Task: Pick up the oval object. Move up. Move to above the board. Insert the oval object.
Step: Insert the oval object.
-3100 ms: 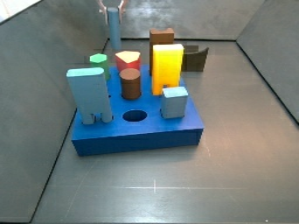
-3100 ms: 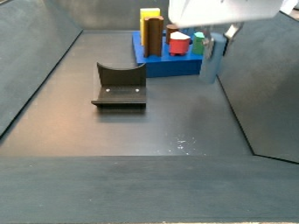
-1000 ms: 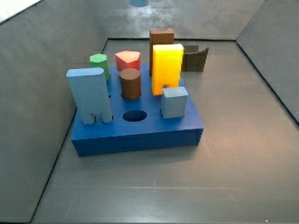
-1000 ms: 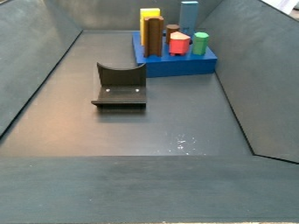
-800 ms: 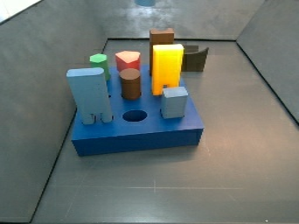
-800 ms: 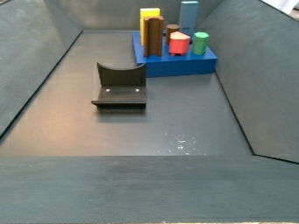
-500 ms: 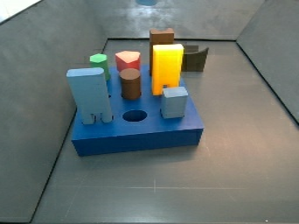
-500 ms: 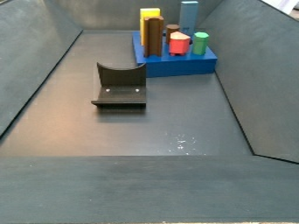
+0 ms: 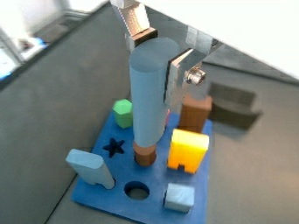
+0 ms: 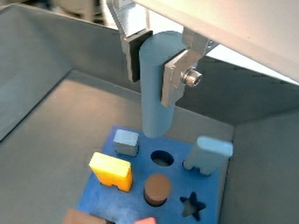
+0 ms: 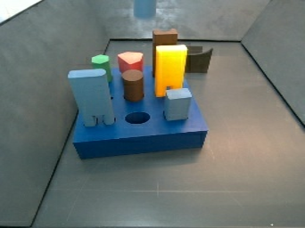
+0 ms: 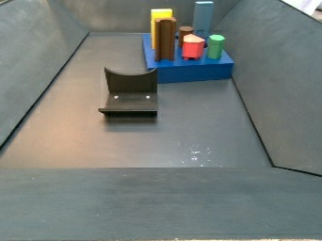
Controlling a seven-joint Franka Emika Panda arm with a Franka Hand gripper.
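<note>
The gripper [image 9: 159, 54] pinches the oval object [image 9: 151, 96] near its top, high above the board [image 9: 103, 179]; it looks hard, smooth and maybe slippery

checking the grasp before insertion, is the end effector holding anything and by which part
Yes. The end effector is shut on the oval object, clamped near its upper end; the rest hangs below the fingers, high above the board.
</note>
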